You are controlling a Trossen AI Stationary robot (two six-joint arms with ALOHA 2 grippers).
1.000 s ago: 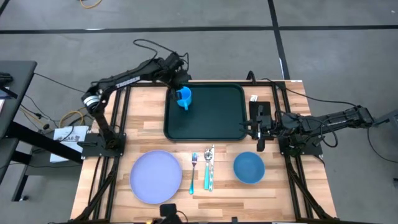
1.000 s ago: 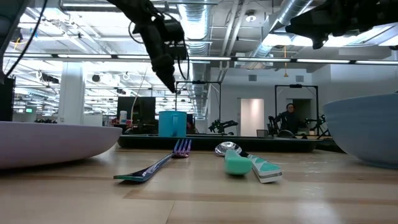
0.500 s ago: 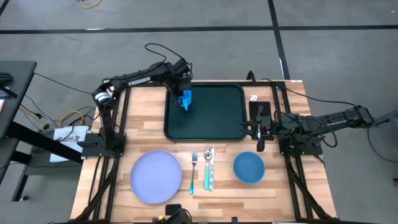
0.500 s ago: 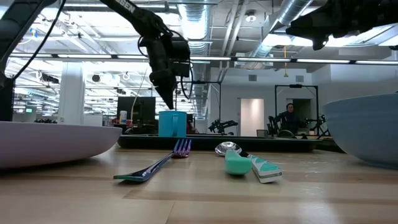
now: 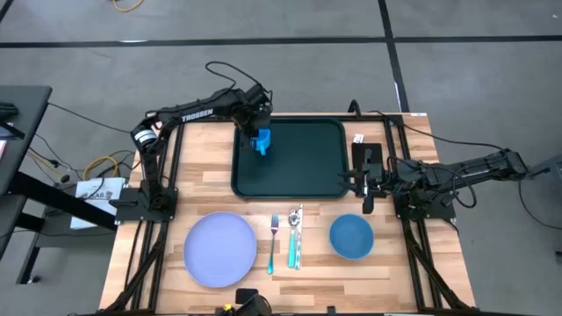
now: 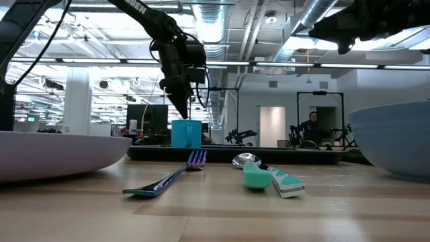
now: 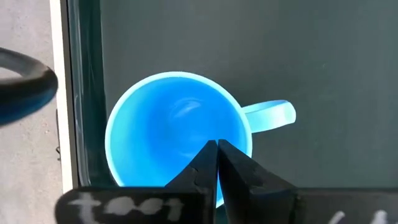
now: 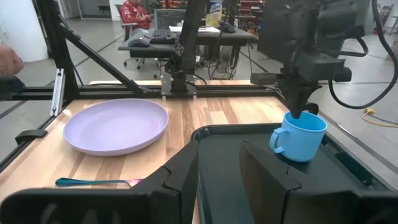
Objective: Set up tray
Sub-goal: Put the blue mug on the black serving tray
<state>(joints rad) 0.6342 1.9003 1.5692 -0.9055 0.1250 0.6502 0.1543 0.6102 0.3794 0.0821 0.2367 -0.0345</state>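
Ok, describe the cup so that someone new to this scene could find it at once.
Start at the dark green tray on the far half of the wooden table. The cup stands upright in its far left corner, under the left gripper. It is the only handled, bright blue item there.

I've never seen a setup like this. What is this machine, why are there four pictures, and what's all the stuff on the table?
It is a robot with two dark arms at a wooden table, each ending in a two-finger gripper. One picture looks straight down, one looks level across the tabletop, and two come from cameras on the wrists.

On the table lie a dark green tray, a lilac plate, a fork, a spoon and a blue bowl. A blue mug stands upright in a corner of the tray.

The left gripper hangs just over the mug's rim, fingers shut, holding nothing. The right gripper waits beside the tray, also holding nothing.
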